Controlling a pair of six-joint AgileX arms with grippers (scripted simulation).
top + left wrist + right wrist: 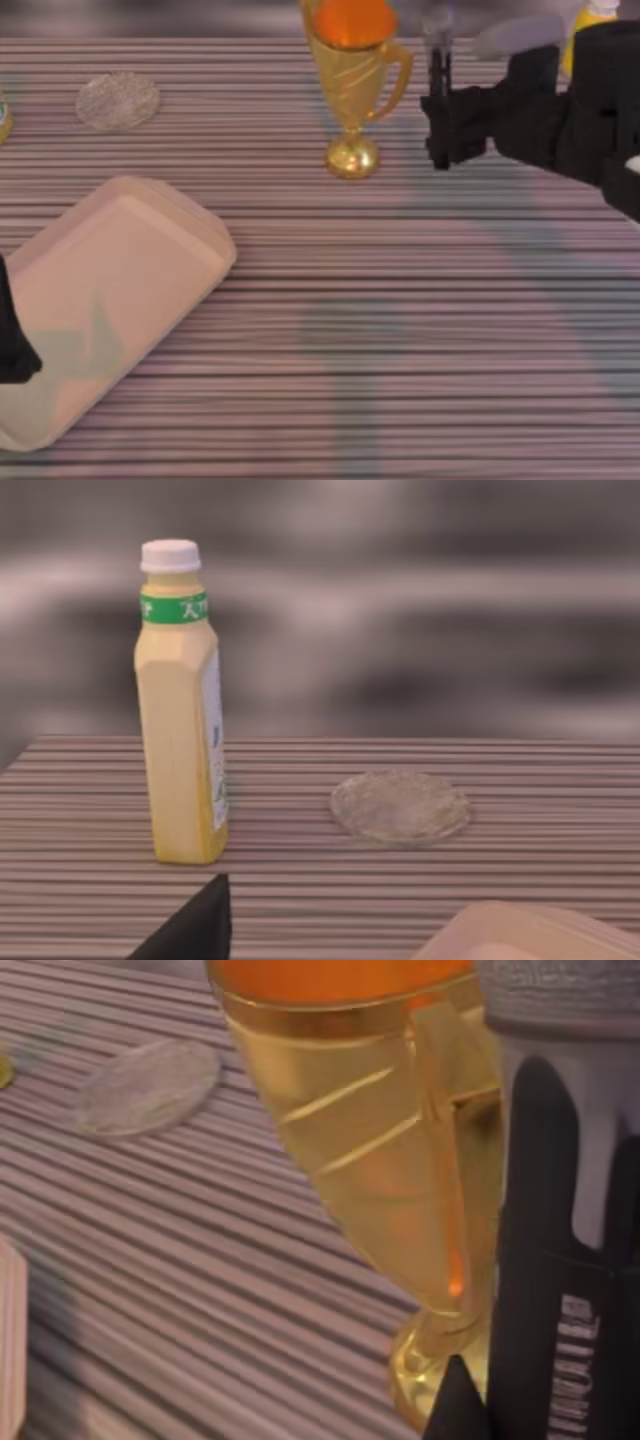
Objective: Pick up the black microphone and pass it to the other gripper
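While the left gripper (15, 345) sits parked at the table's left edge, right gripper (437, 110) clenched on the black microphone (438, 62), upright, just right of the gold trophy (355, 70).

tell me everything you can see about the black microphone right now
The black microphone is a slim black stick with a grey mesh head, best seen in the right wrist view, where pale lettering runs along its handle and a grey collar sits under the head. It stands about upright near the table's far right, just right of the gold trophy without clearly touching it. The right gripper is at its lower handle, seemingly closed around it. Whether its base rests on the table is hidden.
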